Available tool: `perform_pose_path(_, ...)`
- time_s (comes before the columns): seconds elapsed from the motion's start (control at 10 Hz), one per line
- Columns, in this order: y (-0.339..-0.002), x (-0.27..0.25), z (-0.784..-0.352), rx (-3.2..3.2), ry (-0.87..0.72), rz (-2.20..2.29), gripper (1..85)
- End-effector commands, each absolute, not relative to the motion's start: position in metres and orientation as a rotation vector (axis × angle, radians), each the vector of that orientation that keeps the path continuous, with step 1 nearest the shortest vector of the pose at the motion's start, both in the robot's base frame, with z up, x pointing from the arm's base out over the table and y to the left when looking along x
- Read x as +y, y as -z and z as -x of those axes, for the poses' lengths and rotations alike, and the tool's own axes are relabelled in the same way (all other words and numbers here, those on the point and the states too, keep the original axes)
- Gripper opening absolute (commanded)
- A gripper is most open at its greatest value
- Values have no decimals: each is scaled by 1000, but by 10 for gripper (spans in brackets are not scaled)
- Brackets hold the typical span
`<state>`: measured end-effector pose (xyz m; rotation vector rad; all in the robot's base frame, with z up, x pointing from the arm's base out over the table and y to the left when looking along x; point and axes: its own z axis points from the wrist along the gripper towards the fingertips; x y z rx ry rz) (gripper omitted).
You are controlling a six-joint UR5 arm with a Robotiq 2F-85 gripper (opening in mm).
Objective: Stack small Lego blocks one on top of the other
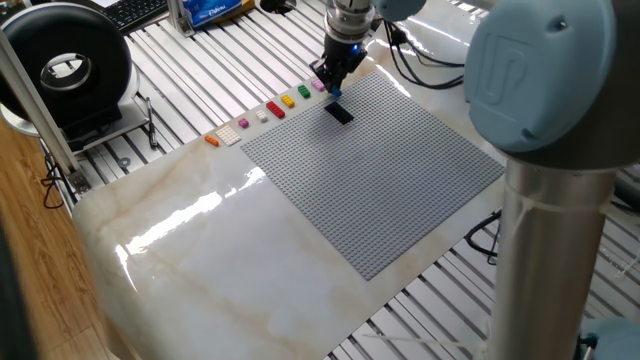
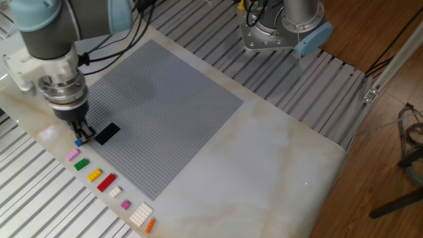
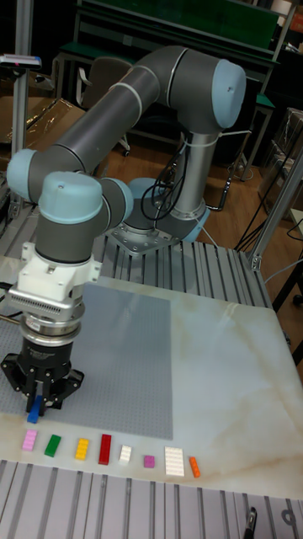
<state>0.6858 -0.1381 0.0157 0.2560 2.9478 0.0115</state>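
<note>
My gripper (image 2: 80, 135) is shut on the small blue Lego block (image 2: 78, 142), which sticks out below the fingertips (image 3: 33, 415). It hangs over the near edge of the grey baseplate (image 2: 165, 99), just left of the black block (image 2: 107, 134) that lies on the plate. In one fixed view the blue block (image 1: 335, 93) sits just above the black block (image 1: 340, 113). The pink-purple block (image 2: 72, 155) rests on the marble beside the plate, at the head of a row. The tall fixed view hides the black block behind the gripper.
A row of loose bricks runs along the plate's edge: green (image 2: 80, 164), yellow (image 2: 94, 175), red (image 2: 106, 182), small white (image 2: 115, 192), purple (image 2: 125, 205), a larger white plate (image 2: 141, 214) and orange (image 2: 150, 225). The arm's base (image 2: 277, 33) stands at the far side.
</note>
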Motion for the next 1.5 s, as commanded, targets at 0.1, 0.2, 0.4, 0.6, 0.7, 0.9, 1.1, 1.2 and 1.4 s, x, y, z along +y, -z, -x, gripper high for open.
perform_pose_path(0.1, -18, -124, -667, 2948, -14, -318, 10)
perform_pose_path(0.2, -18, -122, -665, 2948, -18, -318, 10)
perform_pose_path(0.4, -18, -122, -658, 2953, -9, -323, 10)
perform_pose_path(0.6, -19, -118, -654, 2955, -17, -317, 10)
perform_pose_path(0.7, -18, -117, -651, 2963, -15, -297, 10)
perform_pose_path(0.9, -16, -116, -649, 2965, -10, -274, 10)
perform_pose_path(1.1, -15, -117, -646, 2969, 6, -207, 10)
perform_pose_path(1.2, -15, -119, -646, 2967, 18, -199, 10)
perform_pose_path(1.4, -14, -118, -646, 2964, 15, -201, 10)
